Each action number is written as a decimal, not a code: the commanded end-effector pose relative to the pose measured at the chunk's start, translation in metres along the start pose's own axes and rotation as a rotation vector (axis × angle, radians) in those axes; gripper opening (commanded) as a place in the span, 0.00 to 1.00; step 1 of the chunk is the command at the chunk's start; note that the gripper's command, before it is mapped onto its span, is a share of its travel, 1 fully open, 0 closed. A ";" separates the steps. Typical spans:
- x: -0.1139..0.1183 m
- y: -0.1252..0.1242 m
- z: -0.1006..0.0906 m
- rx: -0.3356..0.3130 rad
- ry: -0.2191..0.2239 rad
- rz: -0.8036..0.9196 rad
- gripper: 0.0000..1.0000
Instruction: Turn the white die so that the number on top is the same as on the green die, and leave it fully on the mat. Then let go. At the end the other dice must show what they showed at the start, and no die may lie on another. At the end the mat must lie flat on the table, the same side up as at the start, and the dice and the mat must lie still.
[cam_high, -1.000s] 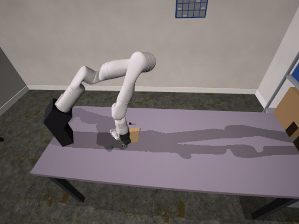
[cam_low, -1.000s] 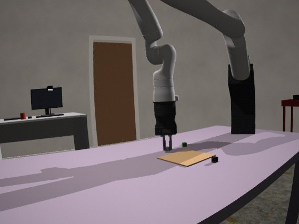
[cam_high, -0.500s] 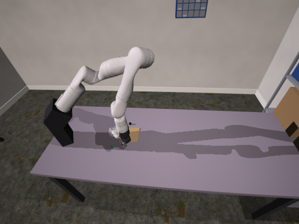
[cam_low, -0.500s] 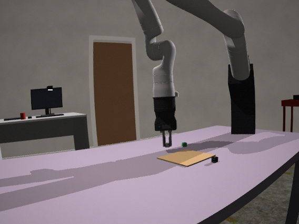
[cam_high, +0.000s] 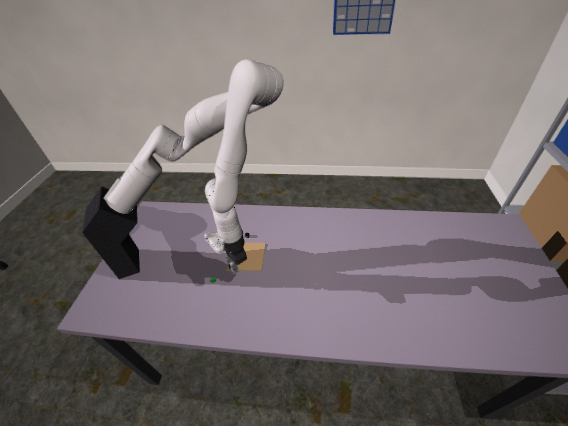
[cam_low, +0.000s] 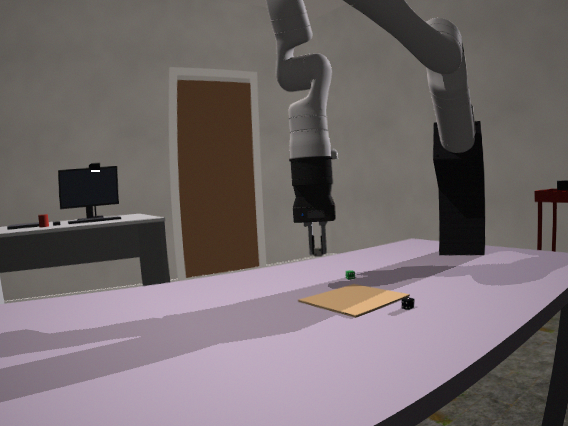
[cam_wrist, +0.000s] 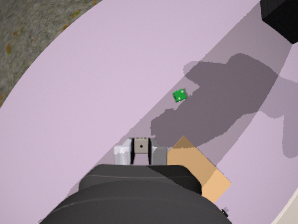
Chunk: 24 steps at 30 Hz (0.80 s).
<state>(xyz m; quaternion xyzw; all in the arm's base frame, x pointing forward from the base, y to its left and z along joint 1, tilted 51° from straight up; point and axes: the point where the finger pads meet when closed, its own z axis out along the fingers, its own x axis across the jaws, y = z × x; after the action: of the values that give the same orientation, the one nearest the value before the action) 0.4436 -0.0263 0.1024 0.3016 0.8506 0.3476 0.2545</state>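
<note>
My gripper (cam_high: 233, 266) (cam_low: 317, 250) (cam_wrist: 141, 147) is shut on the white die (cam_wrist: 141, 145), which shows as a small pale cube between the fingertips in the wrist view. The gripper holds it a little above the table, beside the edge of the tan mat (cam_high: 255, 259) (cam_low: 356, 299) (cam_wrist: 202, 168). The green die (cam_high: 212, 280) (cam_low: 350, 274) (cam_wrist: 180, 95) lies on the table off the mat. A black die (cam_high: 247, 235) (cam_low: 408, 303) lies on the table just past the mat's other side. I cannot read the dice's top numbers.
The arm's black base (cam_high: 111, 235) (cam_low: 460, 200) stands at the table's end. The long purple table (cam_high: 350, 320) stretches away from the mat. A brown box (cam_high: 547, 210) sits beyond the table's far end.
</note>
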 end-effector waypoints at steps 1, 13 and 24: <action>-0.005 -0.005 -0.015 0.011 -0.016 0.009 0.34; -0.004 -0.004 -0.033 0.011 -0.016 0.009 0.34; -0.004 -0.004 -0.036 0.012 -0.016 0.009 0.34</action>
<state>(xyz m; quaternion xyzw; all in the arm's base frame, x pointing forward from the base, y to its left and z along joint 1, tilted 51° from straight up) 0.4227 -0.0497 0.1207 0.3106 0.8498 0.3389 0.2579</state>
